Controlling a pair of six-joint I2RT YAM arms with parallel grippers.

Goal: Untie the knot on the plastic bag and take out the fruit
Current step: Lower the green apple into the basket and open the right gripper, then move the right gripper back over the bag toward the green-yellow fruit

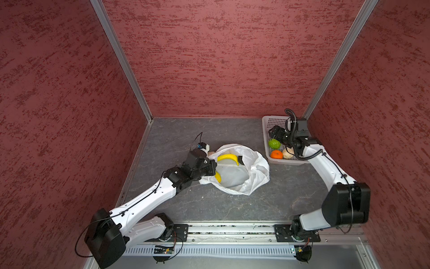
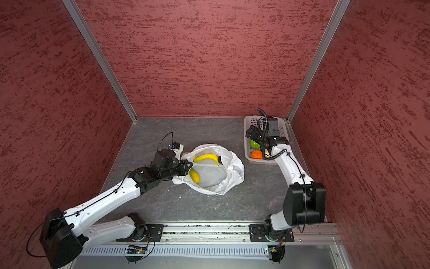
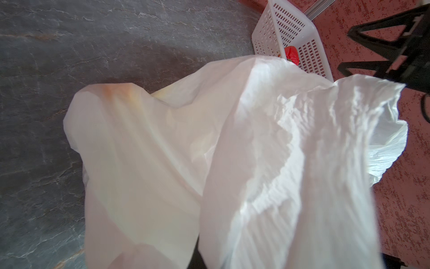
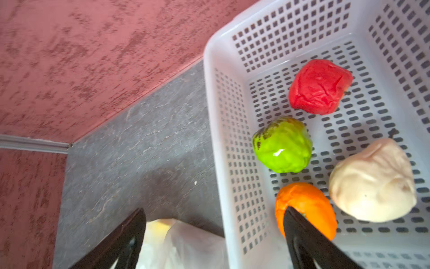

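Two fruits (image 1: 229,158) lie in the bag (image 1: 256,167), whose rim the left gripper (image 1: 213,168) pinches; right gripper (image 4: 214,209) gapes empty above the basket (image 4: 216,93). Slipping plastic could close the mouth.

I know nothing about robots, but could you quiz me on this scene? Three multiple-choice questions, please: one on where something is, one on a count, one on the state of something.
1. Where is the banana?
A. On the bare tabletop
B. Inside the open plastic bag
C. Pinched in a claw

2. How many fruit pieces lie in the white basket?
A. Two
B. Four
C. Six

3. How does the right gripper by the basket stand?
A. Open, holding nothing
B. Shut on a fruit
C. Shut on the bag

Answers:
1 B: both top views show it lying within the bag's open mouth.
2 B: the right wrist view shows a red piece, green piece, orange piece and beige piece.
3 A: its fingers stand wide apart with nothing between them.
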